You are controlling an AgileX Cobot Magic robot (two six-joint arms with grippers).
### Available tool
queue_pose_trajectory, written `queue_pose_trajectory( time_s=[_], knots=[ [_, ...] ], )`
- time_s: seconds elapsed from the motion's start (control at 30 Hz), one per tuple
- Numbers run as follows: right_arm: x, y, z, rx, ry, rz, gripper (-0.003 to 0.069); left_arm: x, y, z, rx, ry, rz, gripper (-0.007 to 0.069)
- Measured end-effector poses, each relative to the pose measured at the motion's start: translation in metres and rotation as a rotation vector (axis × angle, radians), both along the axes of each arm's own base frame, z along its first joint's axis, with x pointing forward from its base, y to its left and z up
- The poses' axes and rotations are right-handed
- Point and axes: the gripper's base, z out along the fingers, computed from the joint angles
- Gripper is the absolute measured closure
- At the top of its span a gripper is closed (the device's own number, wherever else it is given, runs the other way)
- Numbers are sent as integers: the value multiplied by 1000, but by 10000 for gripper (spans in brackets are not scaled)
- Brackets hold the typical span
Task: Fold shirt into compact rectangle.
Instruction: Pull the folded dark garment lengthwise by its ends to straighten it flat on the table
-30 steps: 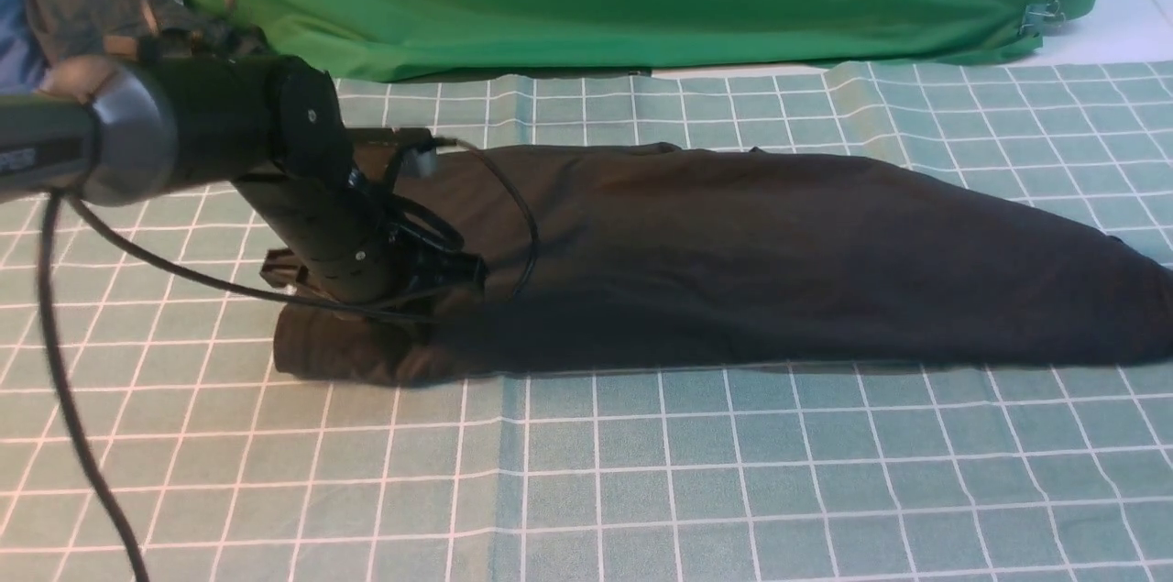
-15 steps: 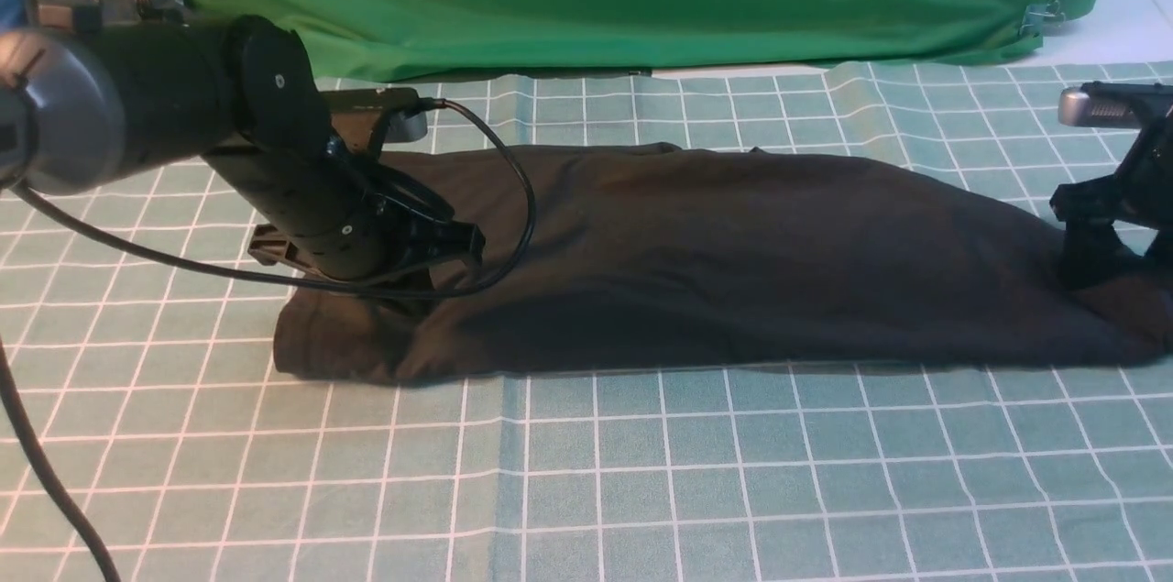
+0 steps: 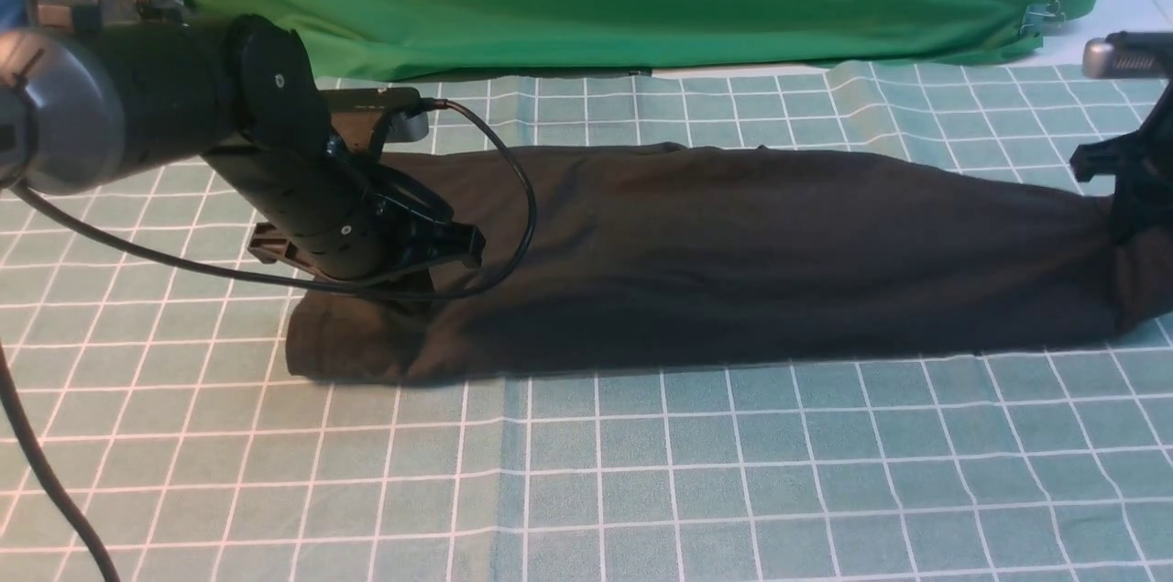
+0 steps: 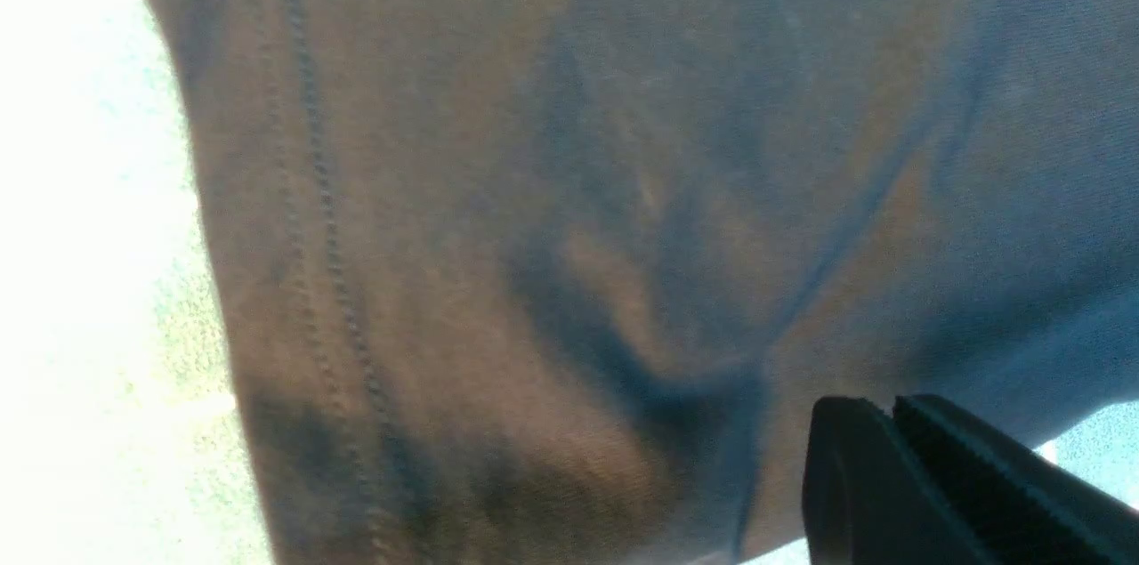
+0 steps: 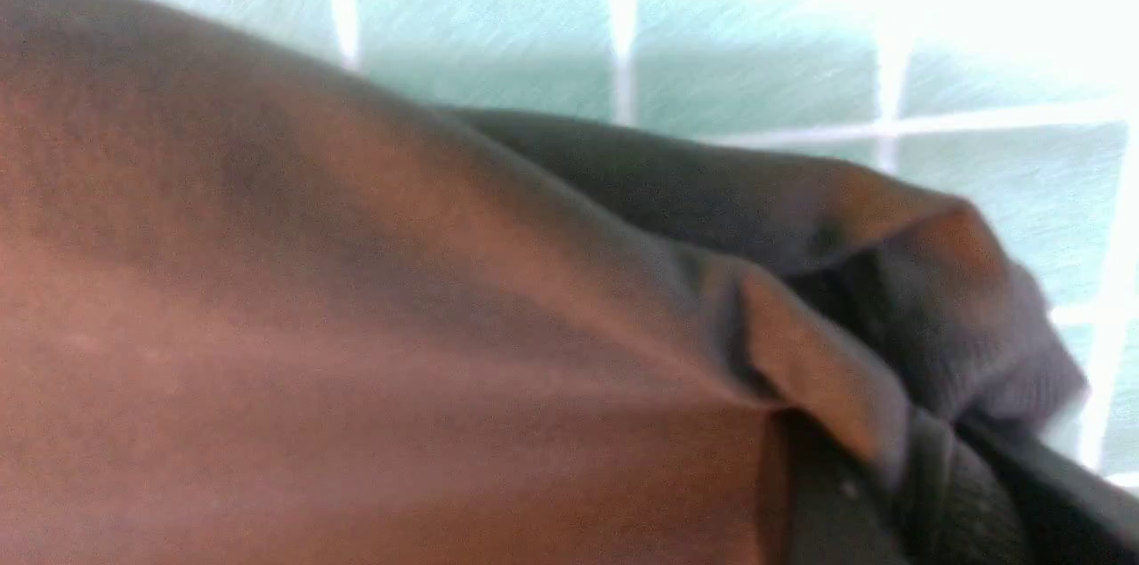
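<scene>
Closing on the shirt [image 3: 733, 252], the right hand [image 3: 1132, 225] has raised that end. Opposite it, the left hand [image 4: 890, 423] is clamped on the cloth too, so folding can likely begin.

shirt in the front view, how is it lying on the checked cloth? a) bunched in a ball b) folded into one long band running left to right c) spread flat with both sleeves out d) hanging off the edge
b: the shirt stretches as one long dark band across the checked cloth, with no sleeves out.
</scene>
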Motion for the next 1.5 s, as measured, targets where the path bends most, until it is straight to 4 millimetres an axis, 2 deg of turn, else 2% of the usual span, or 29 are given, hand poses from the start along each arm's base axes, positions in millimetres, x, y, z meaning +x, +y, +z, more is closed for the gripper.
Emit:
queue_pose_trajectory(
  time_s=[0.1,0.2,0.33,0.47,0.57,0.63,0.73,0.8,0.9,1.0,1.13,1.23,1.27,1.3,1.4,1.5],
  knots=[
    [2,-5,-5,-49,0,-12,352,0,0,0,4,-1,-3,615],
    [4,-8,-13,-79,9,-31,302,0,1,0,11,-1,-10,613],
    [5,-10,-11,-104,-1,-35,281,0,2,0,25,0,-22,613],
    [4,-13,27,-143,-97,-39,386,-1,8,0,98,11,-15,613],
    [-5,-8,69,-120,-207,-63,498,1,16,3,173,11,42,613],
    [-13,6,91,-28,-252,-37,582,5,19,7,163,-1,80,613],
    [-18,34,100,120,-256,53,629,8,10,12,85,-17,81,613],
    [-21,62,95,224,-238,127,638,8,-8,15,4,-45,44,613],
    [-25,105,76,298,-177,233,640,9,-30,14,-57,-84,15,613],
    [-29,148,50,316,-124,343,639,10,-44,-3,-84,-46,4,613],
    [-36,197,17,309,-77,461,639,14,-44,-34,-57,54,9,613],
    [-41,203,-6,266,-18,478,639,15,-34,-40,-11,77,5,613],
    [-42,203,-7,261,-13,479,639,15,-32,-40,-5,79,6,613],
    [-44,197,-18,221,19,456,639,15,-24,-41,11,93,16,613],
    [-49,180,-36,180,61,402,639,14,-5,-48,18,129,69,613],
    [-52,166,-39,176,47,353,639,13,11,-50,-1,150,124,613]
  ],
)
